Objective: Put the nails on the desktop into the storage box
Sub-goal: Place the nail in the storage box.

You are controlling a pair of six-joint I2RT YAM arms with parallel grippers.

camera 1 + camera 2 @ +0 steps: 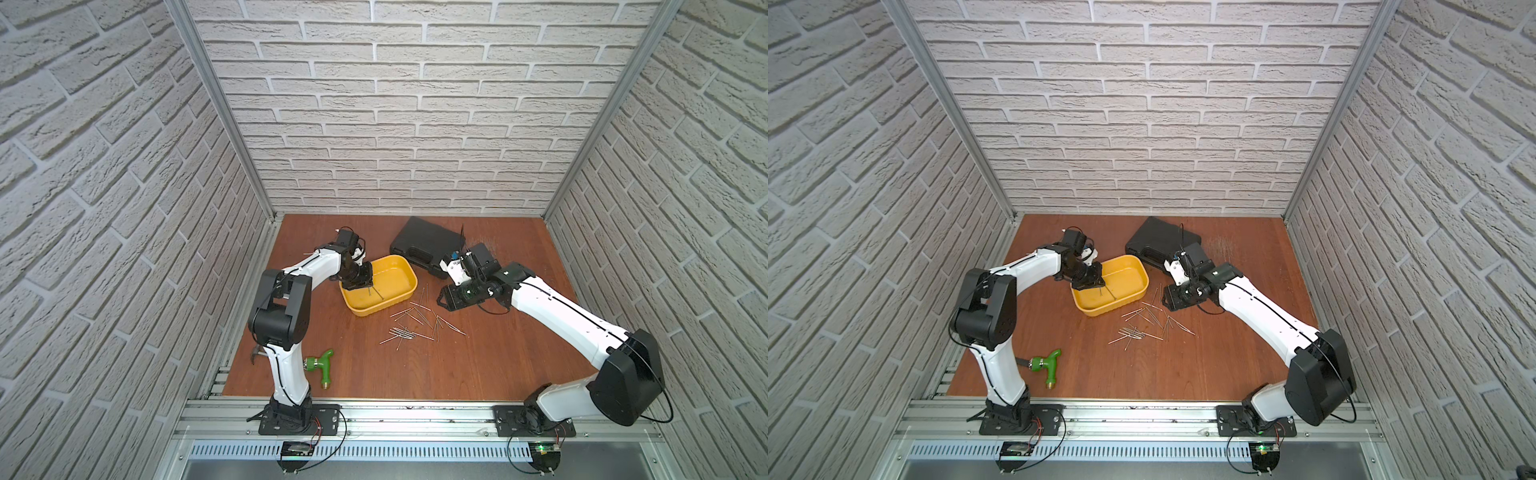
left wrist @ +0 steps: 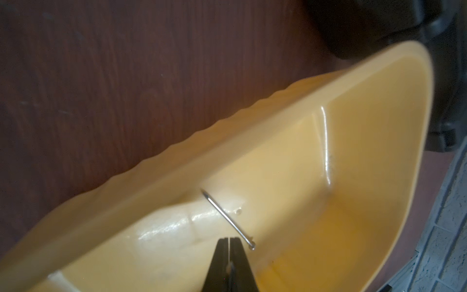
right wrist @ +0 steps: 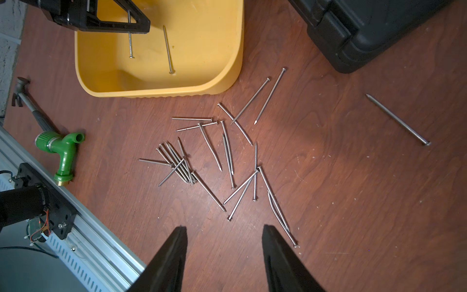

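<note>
on the left: left claw (image 2: pixel 228 240) pressed tight together, tip low inside the yellow storage box (image 3: pixel 161 91). two nails (image 3: pixel 168 50) down in the box, one just beside the tip; hard to tell if pinched. right of the box: loose nails (image 3: pixel 228 161) on the table (image 1: pixel 498 353), many touching and crossing. further right: right claw (image 3: pixel 224 227) spread wide, holding nothing, just above the table. closest to the heap, so likely the one to grab next. nearest nail (image 3: pixel 272 194) just beside one finger, long way pointing away from the claw, good for a pinch across it.
</note>
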